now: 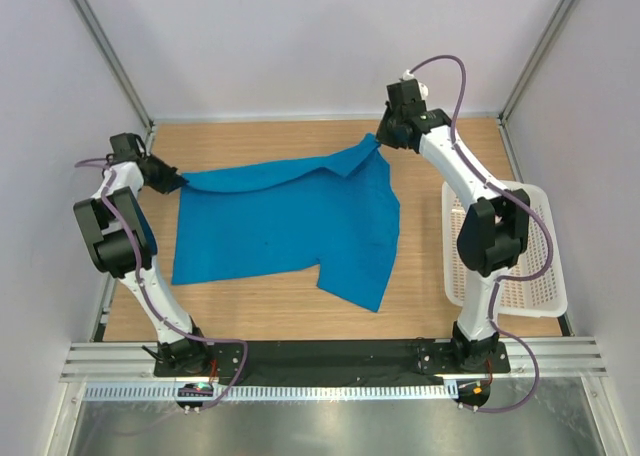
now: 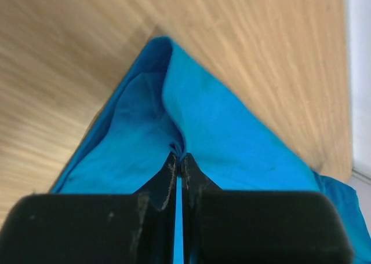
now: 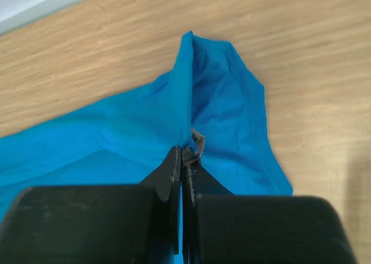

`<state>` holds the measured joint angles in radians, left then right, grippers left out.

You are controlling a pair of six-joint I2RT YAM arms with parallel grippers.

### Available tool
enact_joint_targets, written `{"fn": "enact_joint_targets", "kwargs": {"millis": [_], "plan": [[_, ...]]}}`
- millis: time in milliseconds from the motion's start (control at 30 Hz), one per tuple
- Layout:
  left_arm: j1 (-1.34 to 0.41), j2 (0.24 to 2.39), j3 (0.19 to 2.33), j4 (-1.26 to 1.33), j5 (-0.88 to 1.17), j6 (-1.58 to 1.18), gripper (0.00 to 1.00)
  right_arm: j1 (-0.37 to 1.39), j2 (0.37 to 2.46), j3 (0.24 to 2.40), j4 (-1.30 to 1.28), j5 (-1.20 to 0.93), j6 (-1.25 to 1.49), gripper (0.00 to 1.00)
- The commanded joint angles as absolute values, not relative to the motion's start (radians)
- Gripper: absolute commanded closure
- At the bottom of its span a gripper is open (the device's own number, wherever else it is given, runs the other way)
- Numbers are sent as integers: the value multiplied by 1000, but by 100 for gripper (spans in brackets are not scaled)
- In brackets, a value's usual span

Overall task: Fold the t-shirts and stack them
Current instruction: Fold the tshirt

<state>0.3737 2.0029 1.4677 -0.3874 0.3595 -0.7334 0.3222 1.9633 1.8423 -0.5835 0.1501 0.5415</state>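
Left tool [image 2: 178, 160] is pinched tight on the t-shirt [image 1: 285, 226]'s far-left corner. Shirt lies spread mid-table [image 1: 250, 311]. Right tool [image 3: 184, 155] is clamped on its far-right corner. Cloth looks light and limp, so you grip hems or corners, pulled taut.
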Motion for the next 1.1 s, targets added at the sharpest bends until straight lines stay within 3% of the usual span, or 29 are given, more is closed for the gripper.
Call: {"fn": "enact_joint_targets", "kwargs": {"millis": [0,533,1067], "plan": [[380,1999,1523,-535,364,-680,100,308,1894,1870,-759,161,617,99],[390,2109,1649,-778,327,-606,100,265,1928,1706,-816,83,687,99],[426,2157,1647,-799,291,-604,100,262,2017,1681,-813,43,701,99]]}}
